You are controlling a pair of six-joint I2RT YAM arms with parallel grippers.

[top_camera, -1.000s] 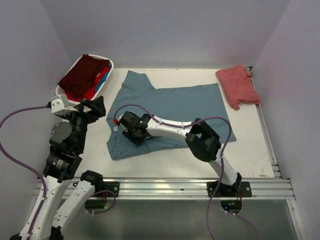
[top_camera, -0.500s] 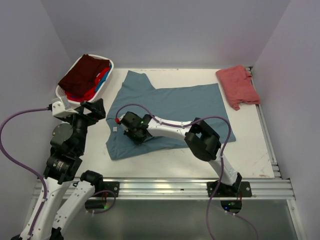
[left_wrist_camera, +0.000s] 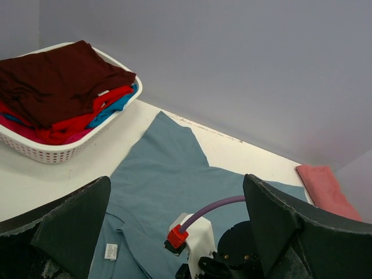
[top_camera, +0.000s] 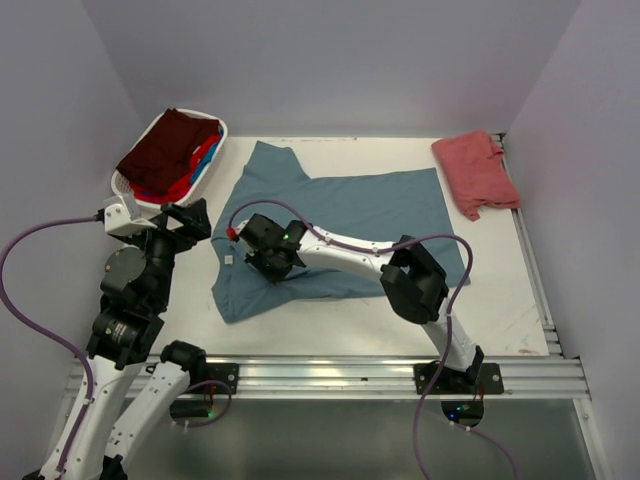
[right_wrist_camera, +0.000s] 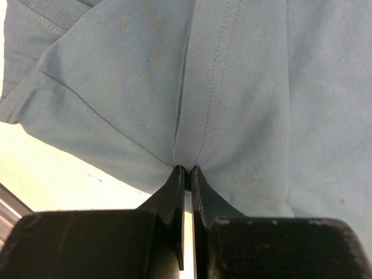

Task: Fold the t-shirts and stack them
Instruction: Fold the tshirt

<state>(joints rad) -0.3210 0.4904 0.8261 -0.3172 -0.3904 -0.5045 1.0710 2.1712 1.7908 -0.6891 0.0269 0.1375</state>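
A large slate teal-blue t-shirt (top_camera: 345, 210) lies spread on the white table, its collar and label at the left. My right gripper (top_camera: 268, 262) reaches across to the shirt's left part and is shut on a pinched ridge of its cloth. The right wrist view shows the fingertips (right_wrist_camera: 187, 170) pressed together on that teal-blue cloth (right_wrist_camera: 232, 87). Left of the shirt my left gripper (top_camera: 190, 215) hovers above the table, open and holding nothing (left_wrist_camera: 176, 192). A salmon-red t-shirt (top_camera: 475, 170) lies crumpled at the far right corner.
A white oval basket (top_camera: 215, 128) at the far left holds a dark maroon shirt (left_wrist_camera: 55, 81) on top of red and bright blue ones. Grey walls close in the table at the back and both sides. A metal rail (top_camera: 330, 375) runs along the near edge.
My right gripper has shut on the teal-blue cloth, bunching the shirt under it. The left arm has hardly moved.
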